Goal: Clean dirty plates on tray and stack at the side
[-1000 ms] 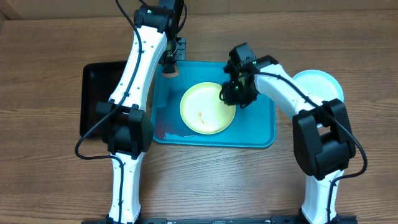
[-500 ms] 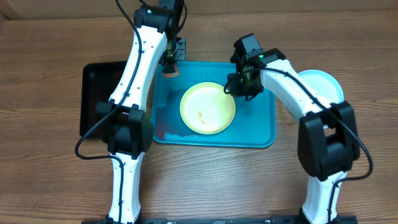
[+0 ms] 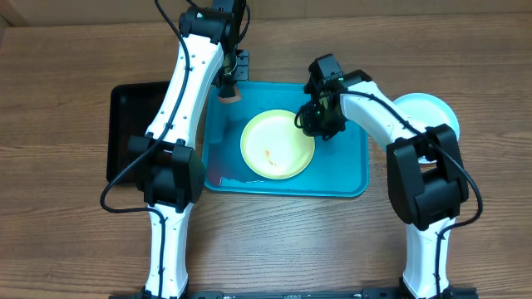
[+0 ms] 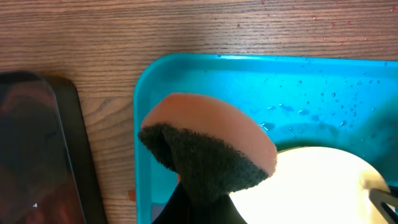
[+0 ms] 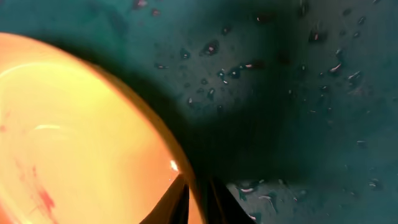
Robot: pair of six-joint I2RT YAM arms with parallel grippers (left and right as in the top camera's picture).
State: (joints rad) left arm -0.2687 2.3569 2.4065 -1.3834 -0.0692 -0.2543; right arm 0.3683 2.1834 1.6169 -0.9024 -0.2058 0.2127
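The right gripper [image 3: 308, 124] is straddling the rim of the yellow plate [image 3: 274, 143], fingers barely apart, grip uncertain. It should be pinning firmly before the left gripper [image 3: 228, 86], clutching the sponge [image 4: 205, 124], scrubs.

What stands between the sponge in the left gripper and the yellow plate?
Nothing visible. Only the bare, wet floor of the tray separates the sponge from the upper-left rim of the yellow plate. The right gripper is at the plate's right rim, off that path.
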